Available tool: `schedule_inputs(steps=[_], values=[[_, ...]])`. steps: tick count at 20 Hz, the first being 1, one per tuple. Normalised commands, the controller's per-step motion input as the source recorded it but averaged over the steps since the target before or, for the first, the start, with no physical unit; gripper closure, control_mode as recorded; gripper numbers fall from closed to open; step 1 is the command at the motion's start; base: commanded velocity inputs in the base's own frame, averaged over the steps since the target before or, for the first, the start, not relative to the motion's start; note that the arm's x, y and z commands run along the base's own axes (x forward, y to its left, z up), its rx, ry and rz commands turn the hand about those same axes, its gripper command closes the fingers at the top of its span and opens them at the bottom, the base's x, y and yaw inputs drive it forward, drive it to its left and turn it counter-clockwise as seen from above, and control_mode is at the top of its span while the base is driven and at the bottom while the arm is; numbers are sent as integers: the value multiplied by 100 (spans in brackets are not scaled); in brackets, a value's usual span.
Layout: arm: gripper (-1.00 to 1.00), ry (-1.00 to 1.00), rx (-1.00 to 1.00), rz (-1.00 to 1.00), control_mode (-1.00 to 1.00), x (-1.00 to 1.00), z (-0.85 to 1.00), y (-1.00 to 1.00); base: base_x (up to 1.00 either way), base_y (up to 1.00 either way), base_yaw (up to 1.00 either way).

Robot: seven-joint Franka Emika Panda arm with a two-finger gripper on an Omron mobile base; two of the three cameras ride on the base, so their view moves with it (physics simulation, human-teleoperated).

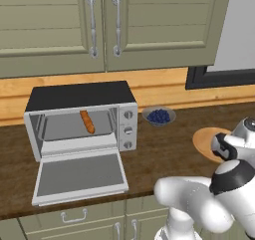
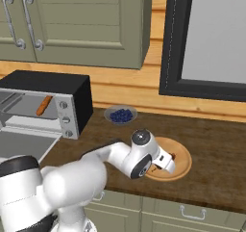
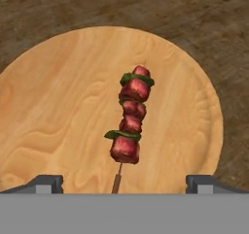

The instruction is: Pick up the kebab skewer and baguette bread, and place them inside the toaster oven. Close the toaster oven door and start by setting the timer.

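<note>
Kitchen counter (image 1: 164, 149), dark wood — kebab skewer (image 3: 131, 120) flat on round wooden board (image 3: 58, 111), gripper (image 3: 124, 182) above it, jaws wide and empty, apparently lined up to grasp; baguette (image 1: 87, 121) already inside open toaster oven (image 1: 79, 117).

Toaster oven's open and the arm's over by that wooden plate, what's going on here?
The baguette bread already lies inside the toaster oven, whose door hangs open. The arm has reached over the round wooden plate on the counter, its tool open and hovering above the kebab skewer, which lies on the plate, not yet gripped. A bowl of blueberries sits beside the oven.
</note>
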Motion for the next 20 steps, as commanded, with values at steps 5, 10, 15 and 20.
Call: schedule_inputs(steps=[5, 10, 15, 20], values=[[-100, 0, 0, 0, -100, 11, -23, -6, 0, 0, 0], [-100, 0, 0, 0, -100, 23, -17, -5, 0, 0, 0], [-100, 0, 0, 0, -100, 20, -9, -5, 0, 0, 0], [-100, 0, 0, 0, -100, 7, -28, -11, 0, 0, 0]])
